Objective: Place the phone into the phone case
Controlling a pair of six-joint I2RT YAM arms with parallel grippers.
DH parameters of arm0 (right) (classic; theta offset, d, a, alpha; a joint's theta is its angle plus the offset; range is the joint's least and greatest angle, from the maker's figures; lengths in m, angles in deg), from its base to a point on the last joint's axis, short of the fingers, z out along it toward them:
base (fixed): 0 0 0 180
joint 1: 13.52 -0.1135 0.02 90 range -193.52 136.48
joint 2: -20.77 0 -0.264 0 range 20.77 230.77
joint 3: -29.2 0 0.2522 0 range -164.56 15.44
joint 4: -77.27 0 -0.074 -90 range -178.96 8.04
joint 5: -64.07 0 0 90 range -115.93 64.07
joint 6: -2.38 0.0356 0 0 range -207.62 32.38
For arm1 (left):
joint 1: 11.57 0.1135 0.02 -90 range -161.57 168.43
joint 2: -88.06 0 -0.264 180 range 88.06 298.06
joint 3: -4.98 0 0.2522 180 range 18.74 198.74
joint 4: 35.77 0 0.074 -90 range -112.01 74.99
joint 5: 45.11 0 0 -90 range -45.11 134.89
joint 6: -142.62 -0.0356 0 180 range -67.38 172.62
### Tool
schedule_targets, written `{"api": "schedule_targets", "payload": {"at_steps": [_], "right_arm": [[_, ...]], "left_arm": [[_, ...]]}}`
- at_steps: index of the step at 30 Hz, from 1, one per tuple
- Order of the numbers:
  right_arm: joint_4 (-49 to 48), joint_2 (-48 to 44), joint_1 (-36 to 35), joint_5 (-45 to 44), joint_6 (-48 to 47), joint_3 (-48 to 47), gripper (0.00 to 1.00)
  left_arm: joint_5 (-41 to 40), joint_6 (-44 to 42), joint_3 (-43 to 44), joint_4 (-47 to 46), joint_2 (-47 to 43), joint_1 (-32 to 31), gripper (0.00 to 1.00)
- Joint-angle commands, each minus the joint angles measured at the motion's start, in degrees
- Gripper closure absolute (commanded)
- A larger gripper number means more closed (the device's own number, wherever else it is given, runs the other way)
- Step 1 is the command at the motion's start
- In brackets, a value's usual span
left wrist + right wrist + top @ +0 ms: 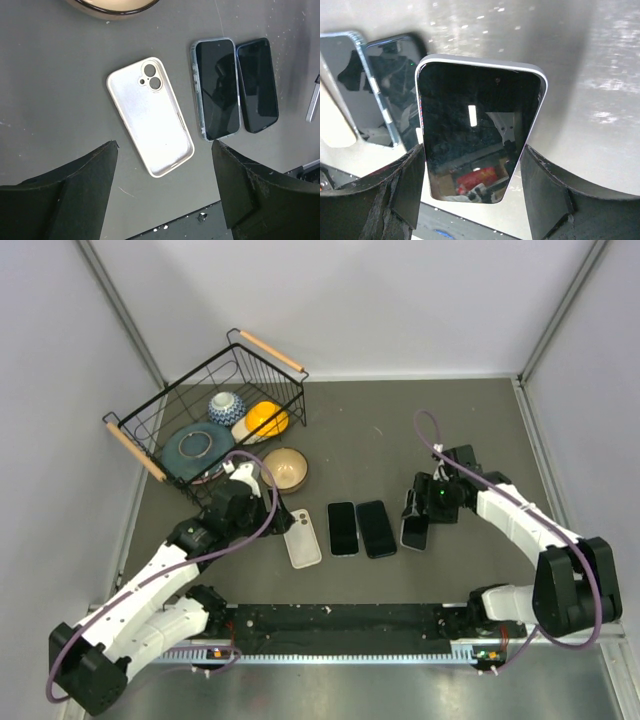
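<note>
A white phone case [150, 117] lies open side up on the grey table, also in the top view [303, 538]. My left gripper [165, 145] is open and empty well above the table, by the case's back-left end; in the top view it [262, 518] is left of the case. My right gripper [472, 150] is shut on a black-screened phone with a white rim [477, 130], both fingers against its long edges; it [418, 512] holds the phone [415, 532] low at the right end of the row. Whether the phone still touches the table I cannot tell.
Two more phones lie between case and held phone: one in a clear case [216, 90] and a dark one [257, 85]. A tan bowl [287, 468] sits behind the case. A wire basket [130, 440] with dishes stands back left. A black rail [340, 620] runs along the front.
</note>
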Motion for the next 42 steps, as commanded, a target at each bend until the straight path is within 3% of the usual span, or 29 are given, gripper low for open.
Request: {"api": "schedule_targets", "payload": {"at_steps": [1, 9, 16, 26, 42], "right_arm": [[-0.9, -3.5, -5.6, 4.4, 2.8, -3.3, 0.54], [-6.9, 1.2, -25.3, -1.7, 13.2, -13.0, 0.54], [-12.6, 16.8, -40.4, -10.4, 18.4, -25.2, 0.54], [-13.9, 33.9, -47.8, -23.0, 16.9, -38.1, 0.55], [-9.4, 38.3, -51.8, -29.9, 14.8, -38.4, 0.53]], "left_arm": [[-1.1, -1.6, 4.3, 1.3, -1.9, 0.4, 0.19], [-14.3, -2.5, 10.6, 9.6, -6.9, 0.9, 0.18], [-22.5, -2.8, 12.1, 11.9, -17.6, 0.9, 0.14], [-25.5, -4.0, 9.3, 11.2, -26.3, 0.9, 0.12], [-23.2, -4.7, 8.6, 10.4, -26.6, 0.9, 0.11]]}}
